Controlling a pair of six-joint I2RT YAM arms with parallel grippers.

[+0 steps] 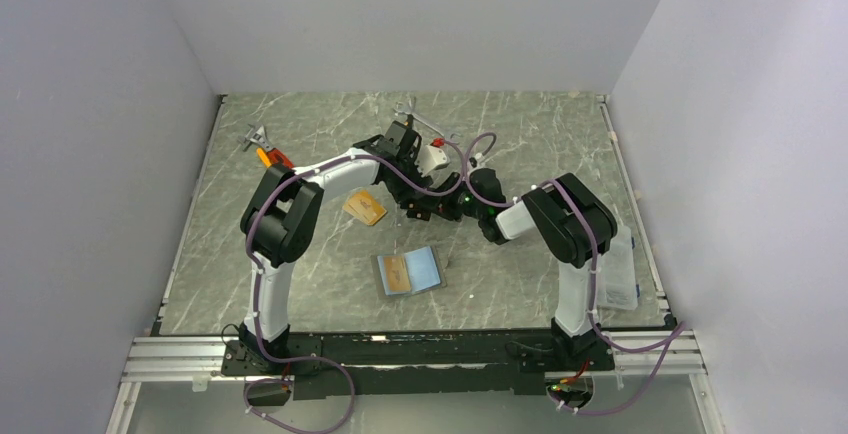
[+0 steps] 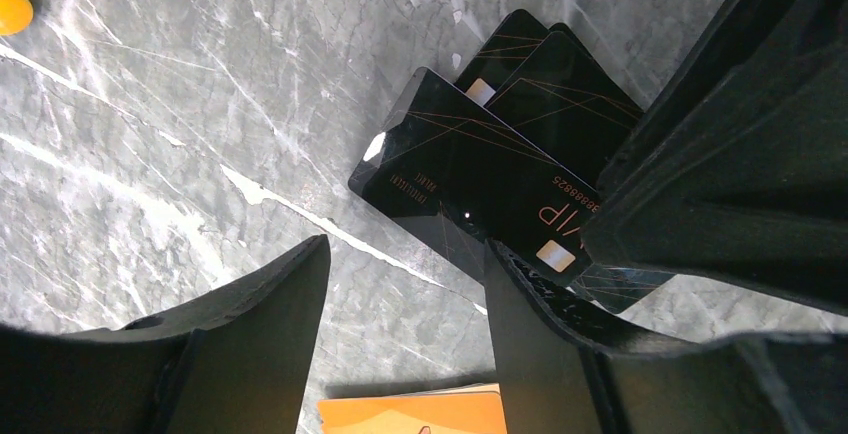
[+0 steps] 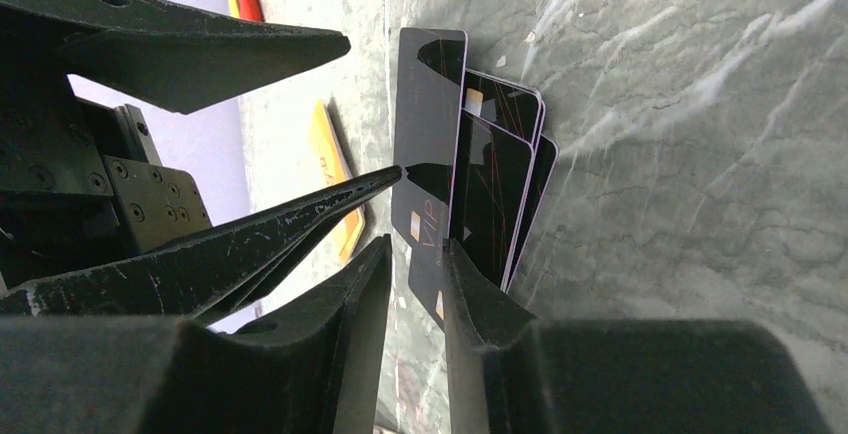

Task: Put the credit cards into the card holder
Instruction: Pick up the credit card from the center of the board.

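**A:** Which step is in hand here?

**B:** Taking one black card off the pile. Left of the card holder [image 1: 425, 270] and beyond it, a small fan of loose orange cards [image 1: 365, 207] is lying on the surface [image 1: 520, 134]. Another orange card [image 1: 396, 274] is sitting in the holder's left half, and the holder is lying open.

**A:** And the left fingers [image 2: 260, 334]?

**B:** They are standing spread wide and holding nothing. One tip is touching the top black card [image 3: 428, 124], which is leaning up off the other black cards [image 2: 560, 104] on the holder's far side.

**A:** The right fingers [image 3: 350, 344]?

**B:** They are sitting close on either side of that raised card's lower edge, with a sliver of gap showing. I cannot tell whether they are gripping it yet.

**A:** What is the next move asking for?

**B:** By my reading, a firm pinch on that single card without catching the ones beneath. After that, a lift clear of the pile and a carry back toward the holder, with the card's edge lined up to a free pocket.
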